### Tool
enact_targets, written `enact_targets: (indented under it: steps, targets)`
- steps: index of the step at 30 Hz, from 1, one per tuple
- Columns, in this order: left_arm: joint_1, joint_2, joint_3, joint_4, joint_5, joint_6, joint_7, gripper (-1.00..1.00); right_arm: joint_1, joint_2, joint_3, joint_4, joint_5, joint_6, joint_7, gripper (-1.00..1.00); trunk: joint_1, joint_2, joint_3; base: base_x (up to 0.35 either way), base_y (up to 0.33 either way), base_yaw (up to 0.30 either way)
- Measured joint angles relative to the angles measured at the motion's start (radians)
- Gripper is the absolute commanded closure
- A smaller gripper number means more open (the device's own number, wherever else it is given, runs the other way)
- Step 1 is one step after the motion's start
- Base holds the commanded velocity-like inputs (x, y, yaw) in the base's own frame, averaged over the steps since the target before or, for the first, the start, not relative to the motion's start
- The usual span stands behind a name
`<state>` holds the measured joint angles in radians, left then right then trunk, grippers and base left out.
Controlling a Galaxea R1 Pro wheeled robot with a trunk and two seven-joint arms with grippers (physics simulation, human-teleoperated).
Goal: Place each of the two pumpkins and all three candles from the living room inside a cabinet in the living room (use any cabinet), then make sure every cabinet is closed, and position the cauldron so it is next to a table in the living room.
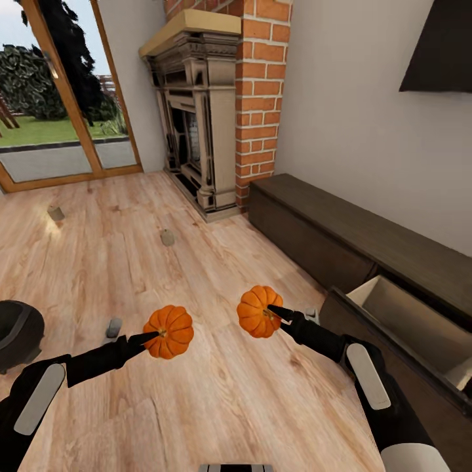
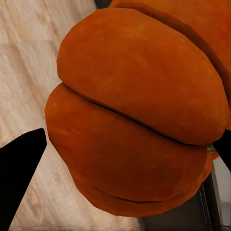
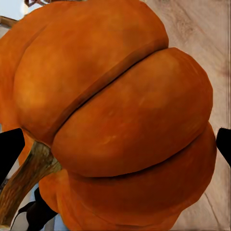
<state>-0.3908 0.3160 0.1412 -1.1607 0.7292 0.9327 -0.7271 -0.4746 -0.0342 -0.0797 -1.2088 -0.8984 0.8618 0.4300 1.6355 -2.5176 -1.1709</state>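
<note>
Two pumpkins hang above the wooden floor [image 1: 196, 406], one [image 1: 169, 332] clamped in the left claw [image 1: 155, 335], the other [image 1: 259, 311] clamped in the right claw [image 1: 275, 312]. Each looks light, rigid and smooth-skinned (likely slippery), so pinching across the ribbed flanks seems safer than the stem [image 3: 26, 180]. The cabinet [image 1: 367, 255] stands just to the right, one compartment [image 1: 410, 321] open.

You face a pale wood floor [image 1: 196, 275], a brick chimney [image 1: 262, 98] with fireplace [image 1: 193, 124], and a glass door [image 1: 59, 98].
</note>
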Motion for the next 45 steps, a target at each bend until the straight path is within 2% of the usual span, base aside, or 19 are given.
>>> enact_targets:
  steps: [6,10,16,19,21,39,43,45]
  targets:
    - [0.000,0.000,0.000,0.000,0.000,0.000,0.000,1.00,0.000,-0.001,-0.003,-0.014,0.000,0.000,-0.005,1.00,0.000,0.000,0.001,-0.321,-0.081,-0.040]
    - [0.000,0.000,0.000,0.000,-0.001,0.000,0.000,1.00,0.000,-0.001,-0.038,-0.014,0.000,0.001,-0.006,1.00,0.000,0.000,-0.002,-0.321,-0.084,-0.107]
    - [0.000,0.000,0.000,0.000,-0.001,0.000,0.000,1.00,0.000,0.000,-0.050,-0.009,0.000,0.001,-0.005,1.00,0.000,0.000,-0.010,-0.283,-0.070,-0.143]
    - [0.000,0.000,0.000,0.001,0.014,0.005,-0.001,1.00,0.000,0.000,-0.050,-0.004,-0.002,0.001,-0.003,1.00,0.000,0.000,-0.014,-0.060,-0.012,-0.159]
    - [0.000,0.000,0.000,0.001,0.011,0.004,-0.002,1.00,0.000,0.000,-0.050,-0.003,-0.014,0.004,-0.002,1.00,-0.001,0.000,-0.017,-0.019,-0.004,-0.165]
    - [0.001,0.000,0.001,0.003,0.010,0.003,-0.005,1.00,0.000,-0.001,-0.051,0.003,-0.008,0.001,0.004,1.00,-0.001,0.000,-0.034,-0.001,0.000,-0.234]
    - [0.002,0.001,0.002,0.003,0.040,0.006,-0.054,1.00,0.000,-0.001,-0.052,0.004,-0.010,0.001,0.004,1.00,-0.002,0.000,-0.029,0.000,0.000,-0.265]
    - [0.003,0.001,0.002,0.003,0.037,0.002,-0.066,1.00,0.000,-0.002,-0.052,0.004,-0.007,0.001,0.004,1.00,-0.002,0.001,-0.022,0.000,0.000,-0.268]
